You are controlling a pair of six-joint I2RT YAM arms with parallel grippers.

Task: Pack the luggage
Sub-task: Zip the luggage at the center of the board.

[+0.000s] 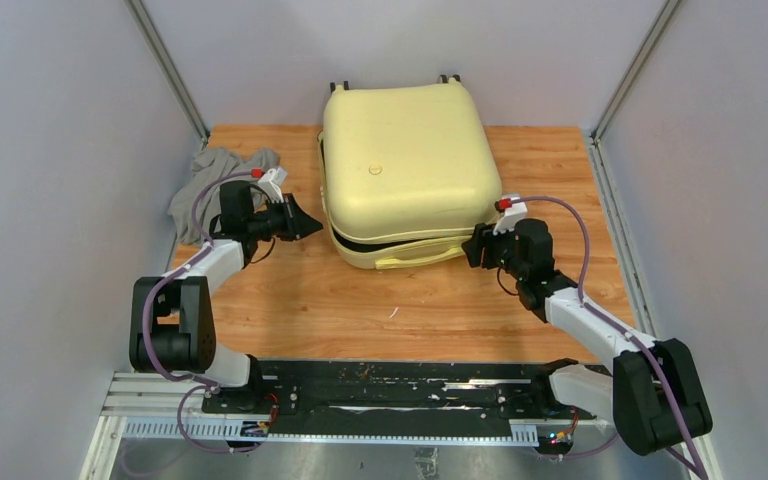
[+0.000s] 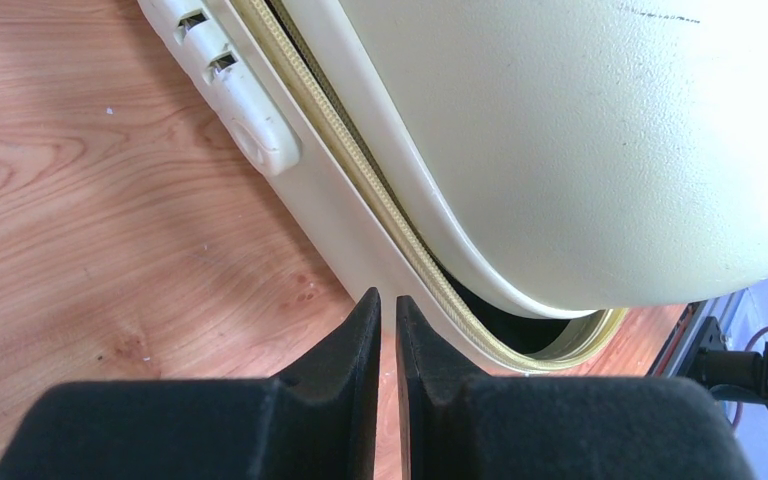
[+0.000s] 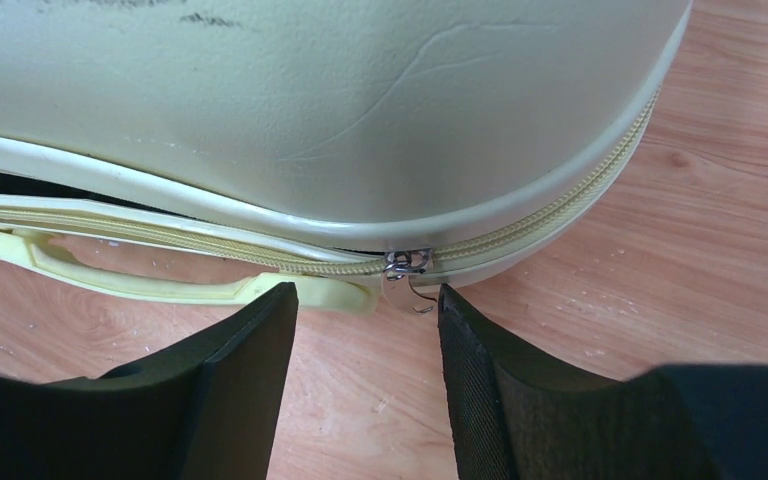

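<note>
The pale-yellow luggage (image 1: 405, 165) lies flat at the back middle of the table, lid down. Its front edge gapes slightly, showing a dark slit (image 1: 360, 243). My left gripper (image 1: 310, 225) points at its left front corner. In the left wrist view the luggage (image 2: 560, 150) is just ahead of that gripper (image 2: 387, 298), whose fingers stand almost together with only a thin slit and nothing in it. My right gripper (image 1: 472, 248) is at the right front corner. It is half open (image 3: 368, 290) above the table just short of the shell (image 3: 310, 100), with the metal zipper pull (image 3: 407, 263) right ahead of its fingertips.
A crumpled grey cloth (image 1: 215, 180) lies at the back left of the table, behind the left arm. The luggage's yellow handle (image 3: 140, 275) runs along its front edge, left of the right gripper. White walls and metal rails close in the table on both sides.
</note>
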